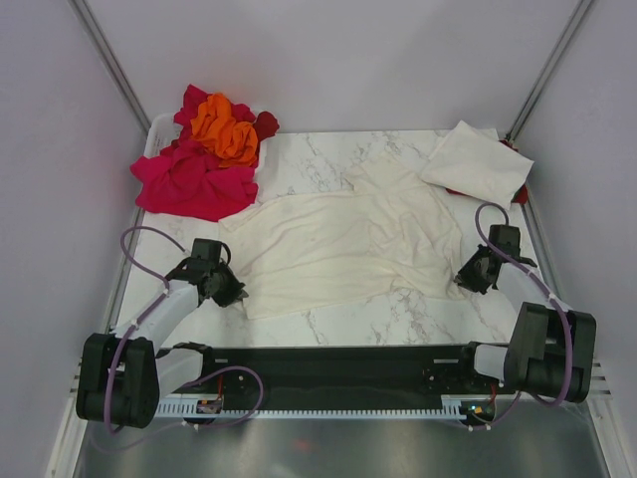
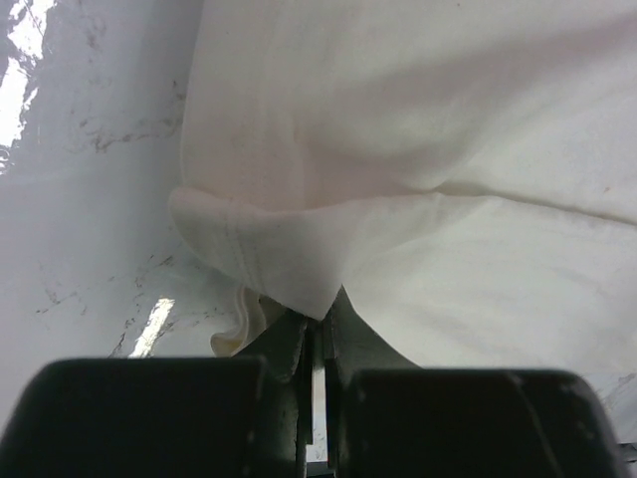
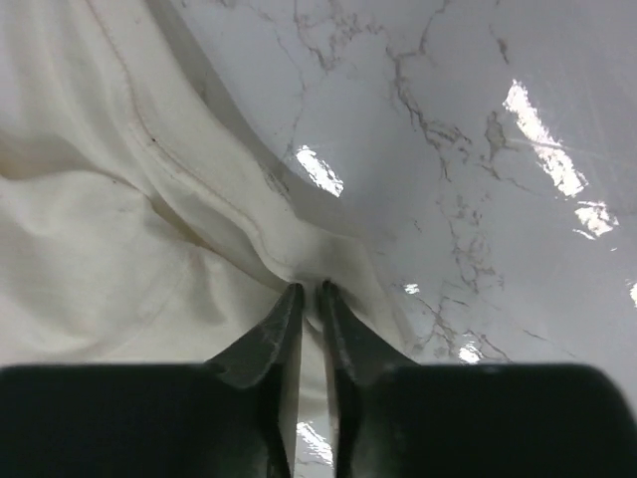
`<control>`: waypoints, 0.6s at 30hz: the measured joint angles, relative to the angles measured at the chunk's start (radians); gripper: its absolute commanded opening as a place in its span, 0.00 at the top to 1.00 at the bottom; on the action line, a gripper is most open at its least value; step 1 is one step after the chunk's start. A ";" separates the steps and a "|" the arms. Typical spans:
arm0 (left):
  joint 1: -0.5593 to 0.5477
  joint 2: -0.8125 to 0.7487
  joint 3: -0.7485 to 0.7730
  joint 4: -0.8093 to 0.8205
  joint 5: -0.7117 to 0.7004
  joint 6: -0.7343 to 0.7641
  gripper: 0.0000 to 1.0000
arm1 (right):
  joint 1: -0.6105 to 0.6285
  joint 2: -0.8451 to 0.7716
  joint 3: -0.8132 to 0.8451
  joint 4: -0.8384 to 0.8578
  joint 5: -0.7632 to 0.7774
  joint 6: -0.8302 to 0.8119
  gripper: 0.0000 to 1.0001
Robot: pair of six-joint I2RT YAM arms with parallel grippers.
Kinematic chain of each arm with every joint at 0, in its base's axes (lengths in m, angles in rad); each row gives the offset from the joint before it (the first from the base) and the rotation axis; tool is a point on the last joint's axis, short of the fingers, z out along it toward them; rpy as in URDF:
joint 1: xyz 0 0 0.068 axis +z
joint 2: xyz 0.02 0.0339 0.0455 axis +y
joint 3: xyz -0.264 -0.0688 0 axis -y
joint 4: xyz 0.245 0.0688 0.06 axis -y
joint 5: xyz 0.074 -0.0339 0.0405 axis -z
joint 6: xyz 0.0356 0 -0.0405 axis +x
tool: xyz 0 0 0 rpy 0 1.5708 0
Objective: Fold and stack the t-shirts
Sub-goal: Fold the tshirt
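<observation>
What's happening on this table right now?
Two robot arms are working on a cream tee spread on the table. The left gripper pinches its near left corner and the right gripper pinches its right edge. A folded tee sits far right; a pink, orange and red pile waits far left.

Both arms low, elbows bent, reaching forward. Left gripper (image 1: 231,289): jaws nearly together, pinching the cream t-shirt (image 1: 338,244) at its edge. Right gripper (image 1: 466,277): same pinch on the opposite edge, angled inward.

Soft matt cloth t-shirt (image 1: 338,249); glossy, perhaps marble-look table (image 1: 398,319).
</observation>
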 measured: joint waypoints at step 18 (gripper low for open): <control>0.003 0.024 0.063 -0.069 0.063 0.001 0.98 | -0.123 -0.155 0.106 -0.029 0.174 0.021 1.00</control>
